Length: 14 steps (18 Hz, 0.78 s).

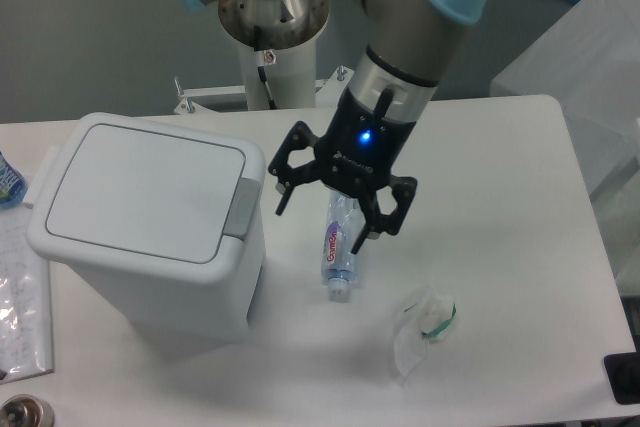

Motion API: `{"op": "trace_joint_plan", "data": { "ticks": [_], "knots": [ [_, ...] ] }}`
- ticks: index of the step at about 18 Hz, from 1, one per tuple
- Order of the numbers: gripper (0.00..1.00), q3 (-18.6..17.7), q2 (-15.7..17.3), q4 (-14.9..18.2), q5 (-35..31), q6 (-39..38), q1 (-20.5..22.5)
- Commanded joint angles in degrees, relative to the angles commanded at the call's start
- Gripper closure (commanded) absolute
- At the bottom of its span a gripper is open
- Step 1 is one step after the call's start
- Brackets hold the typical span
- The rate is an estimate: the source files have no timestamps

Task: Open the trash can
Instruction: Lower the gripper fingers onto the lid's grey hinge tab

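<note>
Gripper (326,223) spread wide, jaws apart, nothing between them; black fingers (283,194) pointing down toward table (500,247), blue light lit on the wrist just above. Hangs over the table, clear of everything.

Left of the gripper, close beside but apart: bin (150,222), white, boxy, rounded corners. Lid (145,197) flat and shut. Grey latch (241,210) on the lid edge facing the gripper, nearest of the bin's parts to the left finger, not touched.

Directly below and partly behind the gripper: bottle (339,248), clear plastic, lying on its side on the table, cap end toward the camera, upper part hidden by the right finger. Contact between finger and bottle: cannot tell from this view.

Below and right of the gripper, well apart: wrapper (420,327), crumpled clear plastic with a green bit, lying on the table.

Above and behind the gripper: arm (410,27), grey with light blue joints, reaching down from the upper right; base (270,17) on its white column behind, up and left of the gripper.

Far left, beyond the bin: papers (22,297) in a clear sleeve at the table edge, partly cut off.
</note>
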<state>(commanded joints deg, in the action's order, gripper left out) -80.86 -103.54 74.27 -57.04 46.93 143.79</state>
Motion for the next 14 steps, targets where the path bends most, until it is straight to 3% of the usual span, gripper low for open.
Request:
{"op": "trace_joint_plan", "data": {
  "ticks": [14],
  "knots": [
    [0.00,-1.49,-0.26,-0.18,-0.26,-0.18,-1.41]
  ]
}}
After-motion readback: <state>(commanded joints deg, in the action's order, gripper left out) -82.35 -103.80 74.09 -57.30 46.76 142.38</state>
